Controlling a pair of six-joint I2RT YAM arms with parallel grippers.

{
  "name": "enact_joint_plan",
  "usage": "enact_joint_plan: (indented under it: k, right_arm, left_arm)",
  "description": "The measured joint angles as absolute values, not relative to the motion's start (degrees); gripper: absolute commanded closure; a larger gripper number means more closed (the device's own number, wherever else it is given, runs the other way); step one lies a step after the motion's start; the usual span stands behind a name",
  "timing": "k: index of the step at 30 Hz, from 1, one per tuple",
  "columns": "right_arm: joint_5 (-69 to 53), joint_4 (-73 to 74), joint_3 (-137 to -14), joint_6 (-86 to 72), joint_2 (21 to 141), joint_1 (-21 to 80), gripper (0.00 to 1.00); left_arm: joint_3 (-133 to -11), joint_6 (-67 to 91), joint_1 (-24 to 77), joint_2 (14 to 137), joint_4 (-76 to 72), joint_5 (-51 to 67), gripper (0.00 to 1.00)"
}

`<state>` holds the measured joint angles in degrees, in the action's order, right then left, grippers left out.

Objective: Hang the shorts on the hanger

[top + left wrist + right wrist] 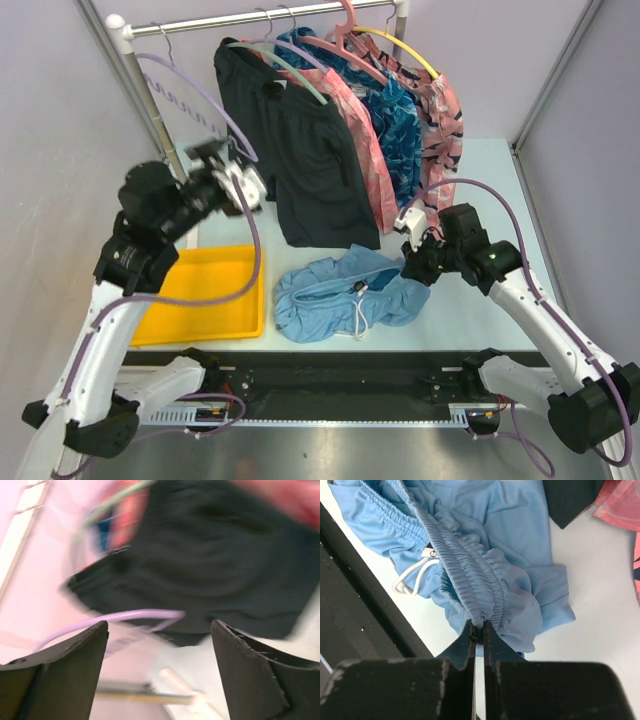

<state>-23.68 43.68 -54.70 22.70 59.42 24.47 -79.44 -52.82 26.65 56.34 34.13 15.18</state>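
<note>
The surface carries the shorts in a crumpled heap near its front edge, before the black shorts crowding the rail. A tray lies to their left. The hanger hangs at the rail's left end. The left end effector gapes beside it, likely to steady it. The right end effector pinches the waistband, probably for lifting.

Left of the black shorts, only the hanger hangs from the rail, with open room around; right of them, hung garments crowd tightly.
</note>
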Motion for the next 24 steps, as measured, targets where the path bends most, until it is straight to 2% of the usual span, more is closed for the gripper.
enact_joint_plan:
  k: [3, 8, 17, 24]
  right_arm:
    - [-22.9, 42.8, -54.7, 22.1, 59.4, 25.2, 1.0]
    - [-21.7, 41.8, -54.7, 21.3, 59.3, 25.8, 1.0]
    - [-19.7, 41.7, -54.7, 21.1, 58.9, 26.5, 1.0]
    - [-17.8, 41.7, -54.7, 21.1, 58.5, 28.0, 1.0]
  left_arm:
    - [-84.1, -46.8, 17.8, 61.2, 26.2, 13.4, 0.04]
    - [-102.1, -20.5, 5.2, 75.8, 22.3, 14.2, 0.05]
    - [-93.4, 16.8, 2.9, 74.5, 15.7, 15.1, 0.07]
    - [-90.1, 31.9, -1.0, 74.6, 10.0, 13.0, 0.09]
